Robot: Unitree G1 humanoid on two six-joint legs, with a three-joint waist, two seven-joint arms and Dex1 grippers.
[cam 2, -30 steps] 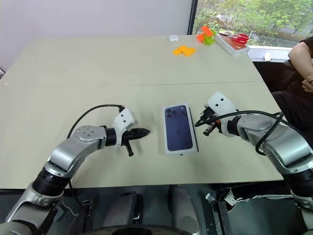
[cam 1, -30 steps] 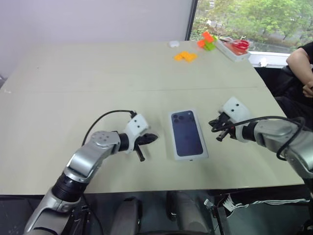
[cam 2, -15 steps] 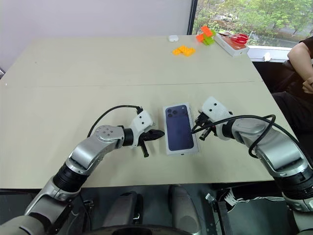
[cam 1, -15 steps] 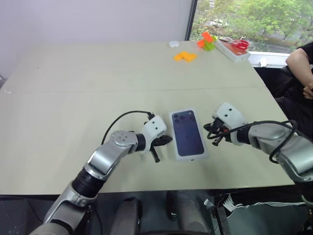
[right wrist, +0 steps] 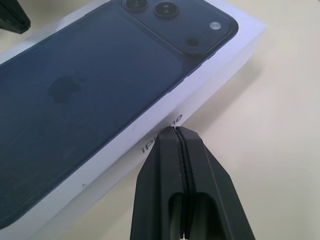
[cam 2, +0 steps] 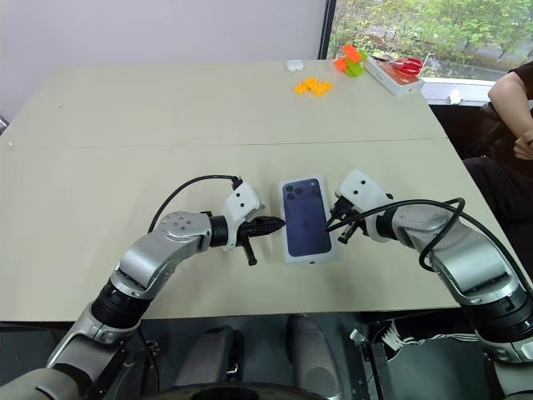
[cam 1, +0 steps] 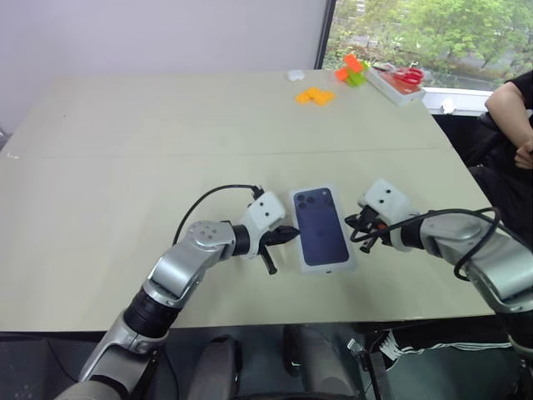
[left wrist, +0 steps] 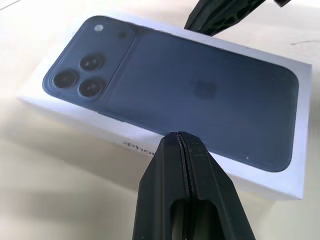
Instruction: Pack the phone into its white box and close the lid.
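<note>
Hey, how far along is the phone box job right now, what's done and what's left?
Looks done: the white box sits closed on the table, its lid on; whether the phone is inside cannot be seen.
In hand: nothing is held. The left gripper and right gripper, both shut, flank the box's long sides.
Left: probably only a squaring nudge, then pulling the arms away.

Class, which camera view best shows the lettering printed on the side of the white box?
The right wrist view: the white box shows its side wall close up, with partial lettering. The left wrist view shows fainter, smaller print on the opposite wall; the head views show the box whole, lettering unreadable.
</note>
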